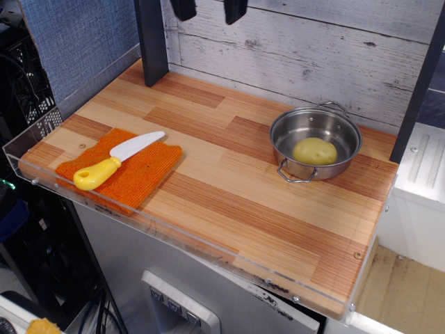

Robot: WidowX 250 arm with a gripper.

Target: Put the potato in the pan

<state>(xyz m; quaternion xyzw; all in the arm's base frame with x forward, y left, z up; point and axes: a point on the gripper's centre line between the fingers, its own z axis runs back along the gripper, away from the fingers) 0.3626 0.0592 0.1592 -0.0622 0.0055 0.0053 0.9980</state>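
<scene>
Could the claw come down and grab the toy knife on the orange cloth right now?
Probably yes. The claw hangs open high at the back, holding nothing. The knife lies flat on top of the orange cloth with nothing over it.

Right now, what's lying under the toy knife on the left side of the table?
An orange cloth lies flat under the knife, on the wooden table. The part of the cloth directly beneath the knife is covered, so anything there cannot be seen.

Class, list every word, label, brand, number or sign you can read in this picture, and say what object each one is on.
None can be read. The potato, the pan, the knife, the orange cloth and the wooden table carry no lettering. The dark marks on the strip at the table's front edge are too small and blurred to read.
</scene>
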